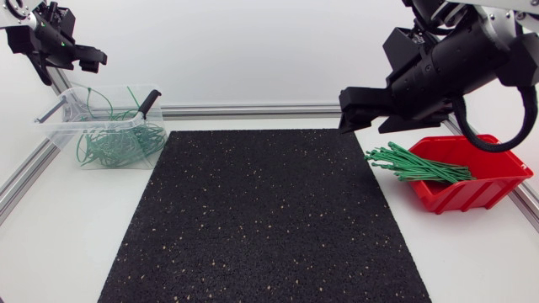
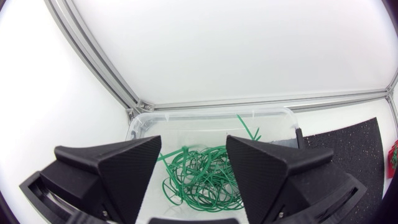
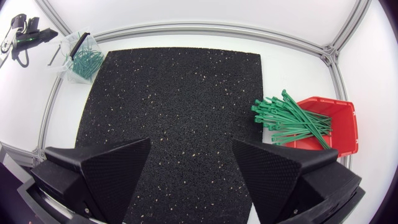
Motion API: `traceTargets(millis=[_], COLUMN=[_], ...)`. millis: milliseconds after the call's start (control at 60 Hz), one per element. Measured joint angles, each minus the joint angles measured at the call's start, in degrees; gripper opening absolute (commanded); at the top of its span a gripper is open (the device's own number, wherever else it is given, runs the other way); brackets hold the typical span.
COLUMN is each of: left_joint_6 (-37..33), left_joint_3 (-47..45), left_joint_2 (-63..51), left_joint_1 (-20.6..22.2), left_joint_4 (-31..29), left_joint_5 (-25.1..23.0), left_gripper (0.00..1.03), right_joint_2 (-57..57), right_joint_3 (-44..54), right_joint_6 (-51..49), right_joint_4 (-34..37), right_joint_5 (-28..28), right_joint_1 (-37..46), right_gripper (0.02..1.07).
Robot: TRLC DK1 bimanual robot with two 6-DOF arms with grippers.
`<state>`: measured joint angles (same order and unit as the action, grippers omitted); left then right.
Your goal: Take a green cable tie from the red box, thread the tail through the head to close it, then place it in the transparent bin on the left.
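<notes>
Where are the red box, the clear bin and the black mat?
red box [image 1: 463,196], head view, front wall.
clear bin [image 2: 205,122], left wrist view, far wall.
black mat [image 3: 180,99], right wrist view, its middle.

1. No text, label, brand, number or sign can be read in any of the three views.
</notes>
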<state>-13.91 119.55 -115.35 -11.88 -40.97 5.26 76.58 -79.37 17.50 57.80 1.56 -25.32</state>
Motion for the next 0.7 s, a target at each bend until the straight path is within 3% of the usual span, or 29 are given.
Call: traceTargets(millis=[183, 400, 517, 700], left_joint_6=[0.0, 0.9, 1.5, 1.9], left_joint_3=[0.0, -1.8, -7.8, -20.5], left_joint_2=[0.0, 3.8, 10.5, 22.4], left_joint_1=[0.0, 1.2, 3.1, 6.5], left_joint_4=[-2.5, -10.9, -10.6, -4.6], left_joint_5=[0.0, 0.0, 0.2, 0.2], left_gripper=[1.0, 1.0, 1.0, 1.0], right_joint_2=[-0.8, -2.3, -3.8, -7.5], right_joint_3=[0.0, 0.0, 0.4, 3.7], right_joint_6=[0.0, -0.2, -2.0, -5.7], right_joint_4=[0.0, 0.0, -0.5, -1.8], right_joint_5=[0.0, 0.0, 0.0, 0.0], right_joint_1=[0.0, 3.4, 7.3, 14.3], right_gripper=[0.99, 0.99, 0.99, 0.99])
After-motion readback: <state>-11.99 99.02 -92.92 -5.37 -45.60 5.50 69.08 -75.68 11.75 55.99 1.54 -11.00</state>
